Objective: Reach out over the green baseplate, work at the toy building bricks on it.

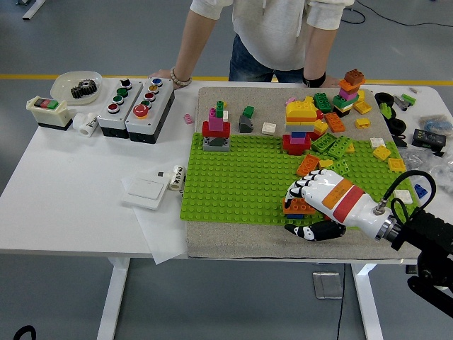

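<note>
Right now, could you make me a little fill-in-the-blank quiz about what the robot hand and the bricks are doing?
1. The robot's right hand is over an ____ brick.
2. That brick sits near the ____ edge of the green baseplate.
3. The red, pink and green tower stands on a ____ brick at the baseplate's far left corner.
4. The person stands at the table's ____ side.

Missing words: orange; near; grey; far

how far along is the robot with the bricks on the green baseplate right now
Done: the right hand has reached the green baseplate and is over the orange brick near its front edge. In hand: nothing. Left: loose bricks remain beside the stacked tower.
</note>
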{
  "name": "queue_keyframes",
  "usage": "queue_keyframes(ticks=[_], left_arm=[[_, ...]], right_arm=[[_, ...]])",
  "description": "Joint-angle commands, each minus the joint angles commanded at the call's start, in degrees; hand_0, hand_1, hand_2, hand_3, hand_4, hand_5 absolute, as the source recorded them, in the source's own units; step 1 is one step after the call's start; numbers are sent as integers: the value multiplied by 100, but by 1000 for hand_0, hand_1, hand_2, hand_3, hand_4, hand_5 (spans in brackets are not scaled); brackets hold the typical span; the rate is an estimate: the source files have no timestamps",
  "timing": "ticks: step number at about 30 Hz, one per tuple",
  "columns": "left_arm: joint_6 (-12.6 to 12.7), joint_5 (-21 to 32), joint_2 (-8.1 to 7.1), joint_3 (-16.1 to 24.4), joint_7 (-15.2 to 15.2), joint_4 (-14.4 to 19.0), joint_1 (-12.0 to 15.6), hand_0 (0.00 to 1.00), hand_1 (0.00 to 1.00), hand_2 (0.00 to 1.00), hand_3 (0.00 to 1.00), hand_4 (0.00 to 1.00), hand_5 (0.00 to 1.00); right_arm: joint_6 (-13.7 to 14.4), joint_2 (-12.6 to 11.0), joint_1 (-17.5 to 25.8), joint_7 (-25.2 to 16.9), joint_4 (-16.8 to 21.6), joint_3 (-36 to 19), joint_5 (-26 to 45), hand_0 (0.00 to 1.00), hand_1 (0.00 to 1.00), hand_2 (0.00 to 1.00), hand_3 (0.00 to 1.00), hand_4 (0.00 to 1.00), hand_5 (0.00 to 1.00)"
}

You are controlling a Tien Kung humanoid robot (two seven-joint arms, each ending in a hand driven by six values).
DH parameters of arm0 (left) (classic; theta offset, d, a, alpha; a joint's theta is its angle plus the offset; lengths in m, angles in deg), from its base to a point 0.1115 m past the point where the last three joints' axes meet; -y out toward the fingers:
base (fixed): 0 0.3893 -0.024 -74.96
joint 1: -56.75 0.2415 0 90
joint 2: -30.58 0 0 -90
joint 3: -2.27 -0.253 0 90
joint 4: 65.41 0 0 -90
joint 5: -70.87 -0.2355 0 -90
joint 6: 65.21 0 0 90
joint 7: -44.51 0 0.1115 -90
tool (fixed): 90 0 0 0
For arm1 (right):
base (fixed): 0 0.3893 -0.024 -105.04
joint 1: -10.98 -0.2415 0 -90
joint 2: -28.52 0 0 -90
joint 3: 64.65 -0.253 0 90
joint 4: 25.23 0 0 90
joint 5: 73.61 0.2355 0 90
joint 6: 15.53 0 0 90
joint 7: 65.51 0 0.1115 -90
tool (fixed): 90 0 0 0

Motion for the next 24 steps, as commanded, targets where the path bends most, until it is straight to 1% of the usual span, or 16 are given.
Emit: queue_keyframes(ticks=[2,3,7,8,13,14,20,21,24], left_arm=[[2,2,3,0,-3,1,-4,631,635,694,618,674,672],[2,7,1,-8,0,2,-8,631,635,693,617,674,672],[5,26,-1,-21,5,2,-15,631,635,693,617,674,672],[6,25,0,-21,7,1,-19,631,636,691,616,672,669],[6,37,1,-28,9,3,-24,631,636,691,616,672,669],[4,34,3,-25,8,3,-25,631,638,692,616,672,668],[7,55,7,-35,12,7,-29,631,638,692,616,672,668],[5,53,7,-34,11,8,-30,632,638,692,616,672,667],[3,58,7,-39,12,11,-33,632,638,692,616,672,667]], right_arm=[[10,14,-6,-3,-61,2,-21,548,571,616,538,787,551],[14,18,-6,-2,-90,2,-39,549,563,609,536,742,540],[25,16,2,-4,-144,3,-78,549,563,609,536,742,540],[28,14,6,-6,-164,2,-82,518,553,606,535,738,539],[57,25,4,-7,-232,-1,-86,518,553,606,535,738,539],[62,28,3,-7,-246,-3,-88,472,537,599,533,735,538],[88,36,30,-9,-302,-10,-96,472,537,599,533,735,538],[94,38,34,-10,-304,-7,-97,386,517,596,533,734,535],[103,41,40,-15,-300,4,-98,386,517,596,533,734,535]])
